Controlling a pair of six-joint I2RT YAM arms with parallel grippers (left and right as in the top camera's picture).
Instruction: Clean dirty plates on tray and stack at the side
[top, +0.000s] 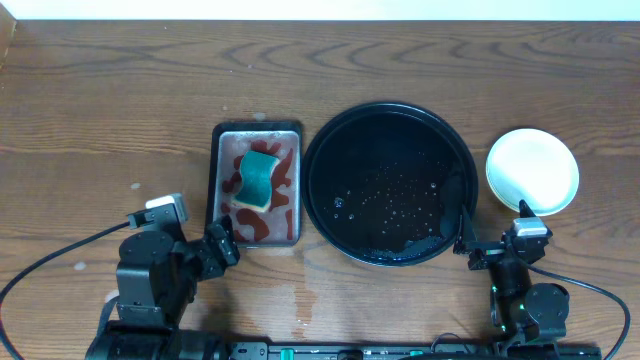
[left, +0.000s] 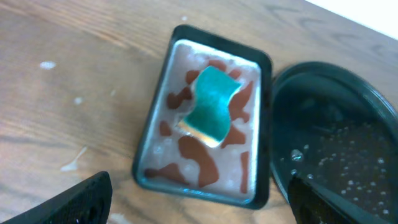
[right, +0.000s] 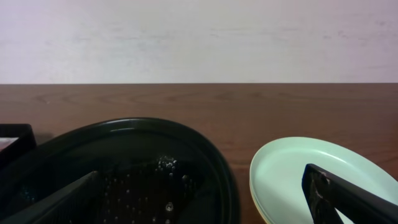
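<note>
The round black tray sits mid-table with only water droplets on it. Plates are stacked on the bare wood right of the tray. In the right wrist view the top plate is clean pale mint, with a pale yellow rim showing beneath it. My right gripper stands open at the front, straddling the gap between tray rim and stack. It holds nothing. The right gripper shows both fingers wide apart. My left gripper is open and empty, just short of the metal pan's near end.
A rectangular metal pan with red stains lies left of the tray, with a teal sponge in it. In the left wrist view the sponge lies in the pan, and the tray is beside it. Cables trail off both arms at the front edge.
</note>
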